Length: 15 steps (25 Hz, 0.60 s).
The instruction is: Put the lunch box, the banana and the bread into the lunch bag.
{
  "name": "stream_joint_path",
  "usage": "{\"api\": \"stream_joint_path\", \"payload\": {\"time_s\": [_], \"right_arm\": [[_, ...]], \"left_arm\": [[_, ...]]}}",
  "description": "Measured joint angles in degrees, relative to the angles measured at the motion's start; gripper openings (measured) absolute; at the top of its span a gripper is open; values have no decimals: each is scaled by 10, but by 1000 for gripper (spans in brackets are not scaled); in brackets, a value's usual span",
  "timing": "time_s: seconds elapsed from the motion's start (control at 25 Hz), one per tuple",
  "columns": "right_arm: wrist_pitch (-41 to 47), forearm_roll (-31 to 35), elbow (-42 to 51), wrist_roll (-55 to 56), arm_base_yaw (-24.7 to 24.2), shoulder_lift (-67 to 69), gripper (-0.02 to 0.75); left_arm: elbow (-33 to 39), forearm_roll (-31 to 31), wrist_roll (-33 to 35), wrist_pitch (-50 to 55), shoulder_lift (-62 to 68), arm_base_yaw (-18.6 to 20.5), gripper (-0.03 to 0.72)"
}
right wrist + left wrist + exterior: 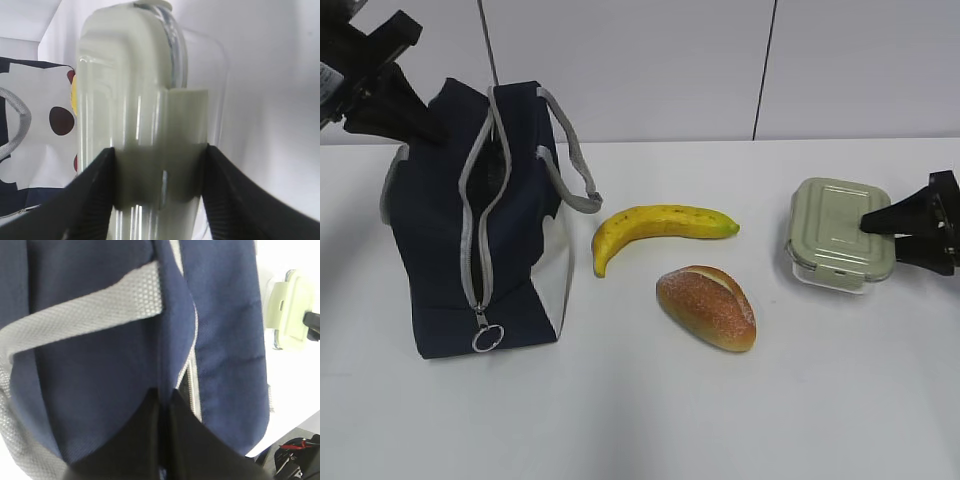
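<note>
Near the worktop's right edge the right claw [905,237] reaches in level, half-spread and clamping the lunch box [840,233], while the left claw [162,412], pressed together, pinches the lunch bag [480,220] at the far-left rim.

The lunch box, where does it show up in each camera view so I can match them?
Exterior view: lunch box at the right, on the table, with the right claw at its right side.
Left wrist view: its green lid at the upper right edge, beyond the bag.
Right wrist view: fills the centre, between the claw's fingers.
Shared landmark: the navy bag.
</note>
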Motion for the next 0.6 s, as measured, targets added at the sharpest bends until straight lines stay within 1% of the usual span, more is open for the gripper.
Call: {"api": "stream_joint_path", "payload": {"time_s": [0.16,0.36,0.48,0.6], "right_arm": [[0,-5,-12,24,23,-6,375],[4,-11,-48,86,59,-38,375],[10,-21,-89,141,84,-58,375],[15,-50,-145,208,119,-72,375]], "left_arm": [[0,-18,0,-5,0,0,-2],[0,-38,0,-8,0,0,-2],[0,-43,0,-9,0,0,-2],[0,-45,0,-10,0,0,-2]]}}
